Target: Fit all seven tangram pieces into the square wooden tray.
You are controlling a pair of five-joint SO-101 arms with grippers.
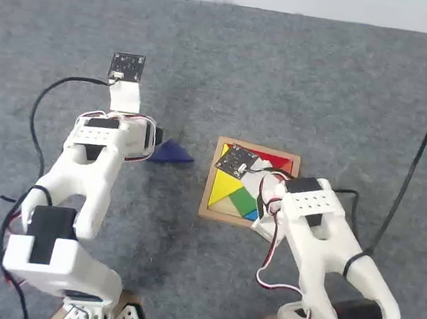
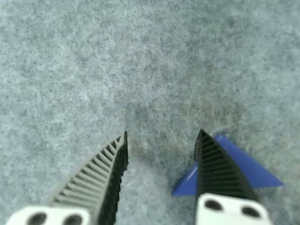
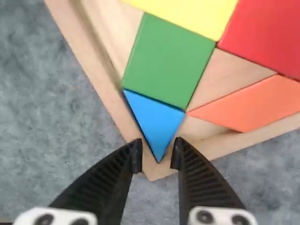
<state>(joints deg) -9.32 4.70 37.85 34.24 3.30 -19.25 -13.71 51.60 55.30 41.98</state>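
Black ribbed fingers (image 3: 117, 173) of my right claw (image 3: 157, 142) fill the foreground, and they stand a little apart, hovering right at one corner of the square wooden tray (image 3: 89, 51). The sharp tip of the small light blue triangle (image 3: 157, 122) pokes into the narrow gap between them; whether either finger touches it, I cannot tell. That triangle lies inside the tray, tucked into the corner, edge to edge with the green square piece (image 3: 166, 65). Beyond the green sits the yellow triangle (image 3: 187, 11), with the red piece (image 3: 267, 33) beside it and the orange parallelogram (image 3: 248, 105) along the tray wall. A patch of bare wood shows between green, red and orange.

Over to my left claw (image 2: 163, 136): jaws wide apart, nothing between them but the grey felt table (image 2: 140, 56) and a corner of the dark blue triangle. The dark blue triangle (image 2: 234, 164) lies flat on the felt mostly outside the gap, partly hidden behind one finger (image 2: 215, 173).

From the high view, the tray (image 1: 212, 199) rests on the table in front of my right arm, yellow (image 1: 226, 186) and green (image 1: 244, 201) showing inside it, while the dark blue triangle (image 1: 173, 153) lies apart from the tray, off its rim, just beside my left arm's tip.
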